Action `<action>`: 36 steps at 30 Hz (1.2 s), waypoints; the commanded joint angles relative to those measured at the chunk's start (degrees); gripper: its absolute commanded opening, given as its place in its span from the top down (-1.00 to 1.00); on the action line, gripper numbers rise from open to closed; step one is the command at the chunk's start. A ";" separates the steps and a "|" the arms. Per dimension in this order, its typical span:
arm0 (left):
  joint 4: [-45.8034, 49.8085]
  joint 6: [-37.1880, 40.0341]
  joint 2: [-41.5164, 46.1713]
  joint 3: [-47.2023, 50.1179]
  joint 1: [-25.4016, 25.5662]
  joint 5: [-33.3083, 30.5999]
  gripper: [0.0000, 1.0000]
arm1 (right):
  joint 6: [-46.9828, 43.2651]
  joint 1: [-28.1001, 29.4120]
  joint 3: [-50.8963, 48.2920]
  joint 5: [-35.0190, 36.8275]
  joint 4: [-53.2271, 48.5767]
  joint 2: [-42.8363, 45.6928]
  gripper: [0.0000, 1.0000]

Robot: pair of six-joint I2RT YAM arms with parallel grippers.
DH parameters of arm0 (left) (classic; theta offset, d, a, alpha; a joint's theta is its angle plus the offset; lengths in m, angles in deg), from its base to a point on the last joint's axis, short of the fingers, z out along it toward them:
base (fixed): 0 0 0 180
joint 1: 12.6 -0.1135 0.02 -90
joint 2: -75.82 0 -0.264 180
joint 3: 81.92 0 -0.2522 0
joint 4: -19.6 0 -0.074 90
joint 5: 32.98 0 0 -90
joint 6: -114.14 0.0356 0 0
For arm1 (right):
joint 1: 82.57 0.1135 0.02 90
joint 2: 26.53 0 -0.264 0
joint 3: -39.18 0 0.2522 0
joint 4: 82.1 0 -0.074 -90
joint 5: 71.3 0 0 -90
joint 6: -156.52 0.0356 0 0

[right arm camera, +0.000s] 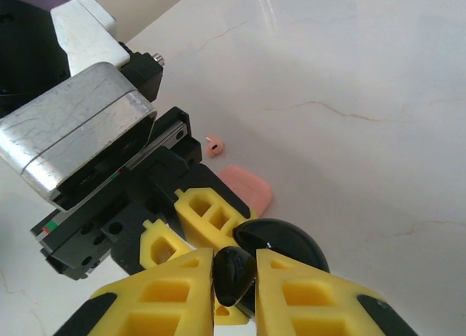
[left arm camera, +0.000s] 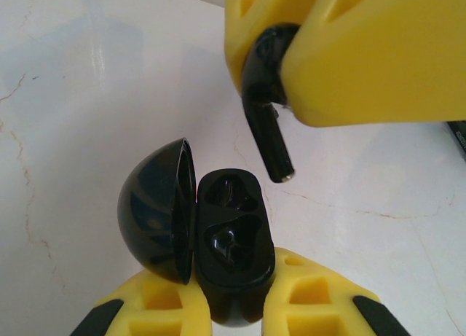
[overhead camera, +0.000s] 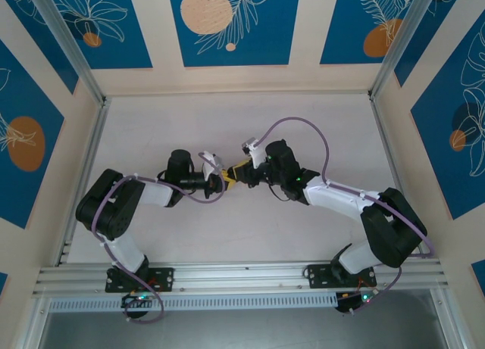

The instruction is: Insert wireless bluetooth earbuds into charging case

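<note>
My left gripper (left arm camera: 234, 301) is shut on the black charging case (left arm camera: 233, 237). The case stands open, with its domed lid (left arm camera: 155, 211) swung to the left and two dark sockets showing. A black earbud (left arm camera: 266, 106) is pinched in my right gripper (right arm camera: 234, 278), whose yellow fingers (left arm camera: 364, 52) hang just above the case. The earbud's stem points down, its tip a short way above and to the right of the upper socket, apart from it. The lower socket looks glossy; I cannot tell whether it is filled. In the top view both grippers (overhead camera: 229, 175) meet at mid-table.
On the white marble-look table (right arm camera: 349, 73), a pale pink earbud (right arm camera: 215, 144) and a pink box (right arm camera: 249, 187) lie just beyond the left gripper's fingers (right arm camera: 207, 212). Aluminium rails (overhead camera: 83, 175) and patterned walls fence the table.
</note>
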 commanded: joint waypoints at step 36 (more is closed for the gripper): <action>-2.75 -1.87 0.08 -1.16 -0.48 2.80 0.91 | -9.23 2.37 -0.43 3.40 -0.78 -1.93 0.61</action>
